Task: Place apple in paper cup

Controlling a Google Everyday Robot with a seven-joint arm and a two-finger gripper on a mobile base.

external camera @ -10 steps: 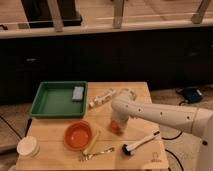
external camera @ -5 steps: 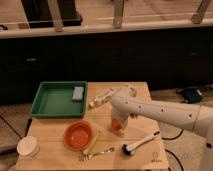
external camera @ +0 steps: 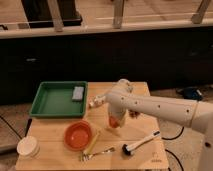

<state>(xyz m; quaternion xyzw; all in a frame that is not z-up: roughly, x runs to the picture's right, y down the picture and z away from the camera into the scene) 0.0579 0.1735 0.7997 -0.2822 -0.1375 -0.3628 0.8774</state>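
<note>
The apple (external camera: 114, 122) is a small orange-red fruit at my gripper's tip, above the wooden table (external camera: 60, 150), right of the orange bowl (external camera: 78, 135). My gripper (external camera: 114, 125) comes down from the white arm and has the apple at its tip, off the table. The paper cup (external camera: 28, 147) is a short white cup at the table's front left corner, far from the gripper.
A green tray (external camera: 50, 101) with a grey sponge (external camera: 77, 93) sits at the back left. A yellow utensil and fork (external camera: 95, 148) lie in front of the bowl. A black-headed brush (external camera: 140, 143) lies at the front right. A white object (external camera: 96, 103) lies mid-table.
The gripper has risen with the apple; the arm shifted slightly up and left.
</note>
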